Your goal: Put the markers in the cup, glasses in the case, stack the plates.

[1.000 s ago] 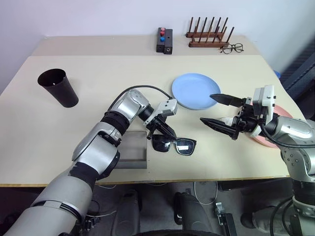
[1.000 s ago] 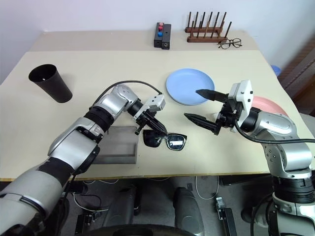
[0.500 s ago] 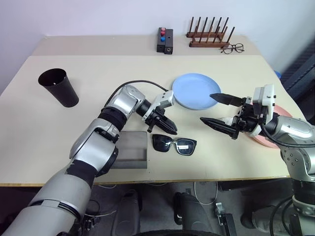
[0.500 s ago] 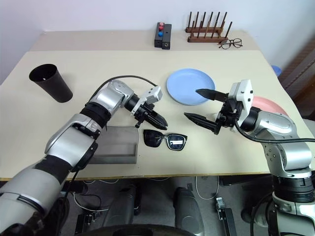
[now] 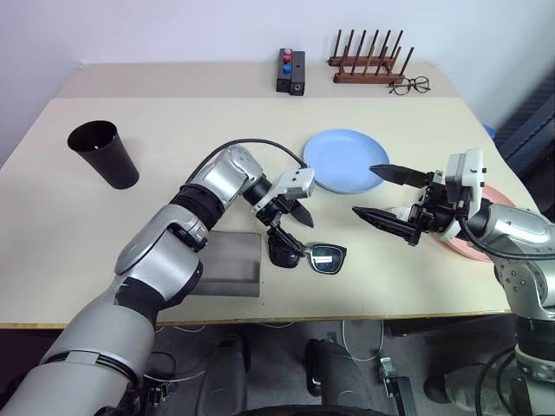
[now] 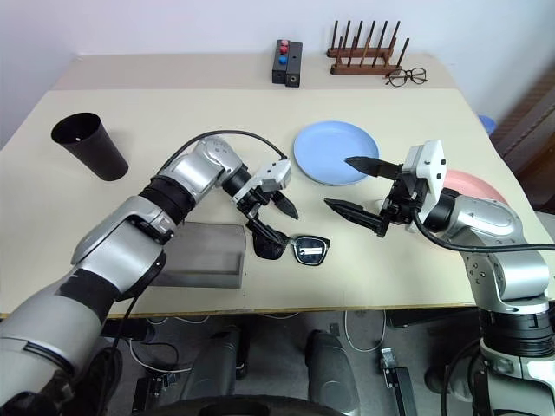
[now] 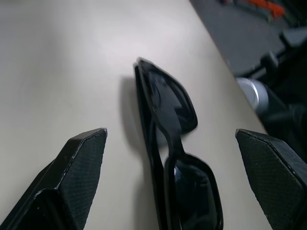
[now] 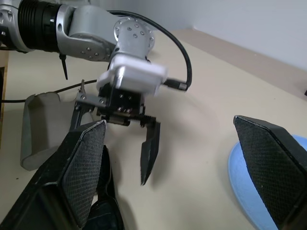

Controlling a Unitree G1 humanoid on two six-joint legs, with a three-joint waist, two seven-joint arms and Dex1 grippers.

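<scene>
The black glasses (image 5: 312, 256) lie flat on the table just right of the grey case (image 5: 227, 265). My left gripper (image 5: 298, 234) hovers over their left lens, open wide and holding nothing; the left wrist view looks down on the glasses (image 7: 168, 143) between its two fingers. Further right, my right gripper (image 5: 362, 189) hangs open and empty above the table, in front of the light blue plate (image 5: 342, 160). The pink plate (image 5: 496, 238) sits at the right edge, partly hidden by my right arm. At far left stands the black cup (image 5: 104, 154). The markers are out of view.
At the back of the table are a small black block with red and blue knobs (image 5: 290, 69), a wooden peg rack (image 5: 368, 61) and wire-framed spectacles (image 5: 409, 85). The table's front edge runs just below the case and glasses.
My left gripper was shut and empty above the glasses; it has opened wide, and the glasses still rest on the table. The right arm has not moved.
</scene>
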